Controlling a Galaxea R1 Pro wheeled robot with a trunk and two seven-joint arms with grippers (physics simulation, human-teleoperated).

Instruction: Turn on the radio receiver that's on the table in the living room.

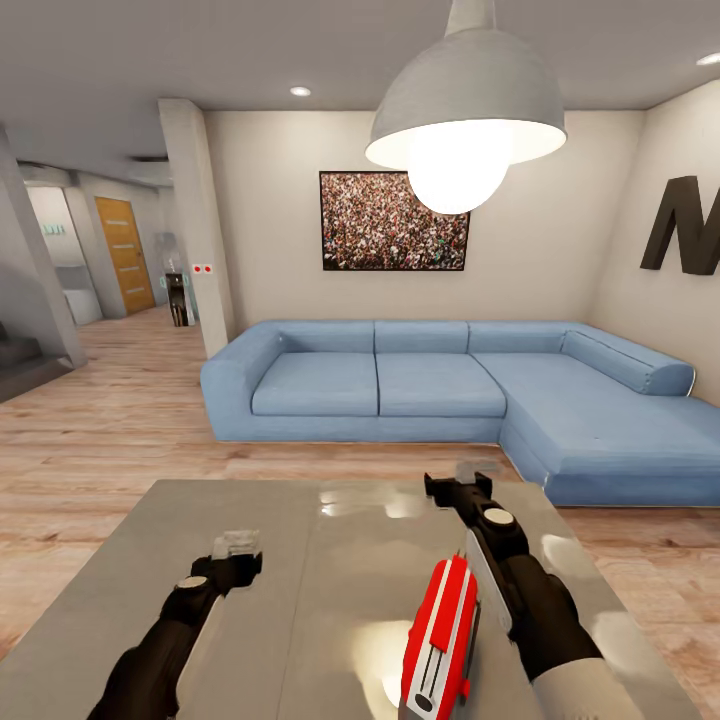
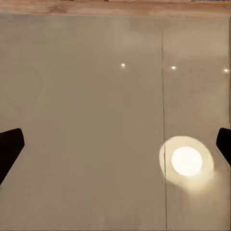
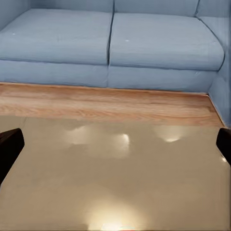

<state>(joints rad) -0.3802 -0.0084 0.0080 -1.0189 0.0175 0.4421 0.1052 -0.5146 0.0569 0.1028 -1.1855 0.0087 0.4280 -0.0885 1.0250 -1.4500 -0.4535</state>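
Red and white, the radio receiver [image 1: 440,640] sits on the shiny grey table [image 1: 330,560], near its close edge, just left of the right arm. Both the right gripper [image 1: 462,484] and the left gripper [image 1: 238,548] are wide open and hold nothing. To press its button well, the right gripper should pull back slowly.

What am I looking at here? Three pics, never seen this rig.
It is a simulated two-armed robot in a living room. The big picture is from its head camera, looking over a grey table toward a blue sofa. The other two come from cameras on each wrist, looking along the jaws. The left gripper and the right gripper both hover over the table with jaws apart, holding nothing. A small red radio stands on the table beside the right forearm. The bright spots on the tabletop are lamp reflections.
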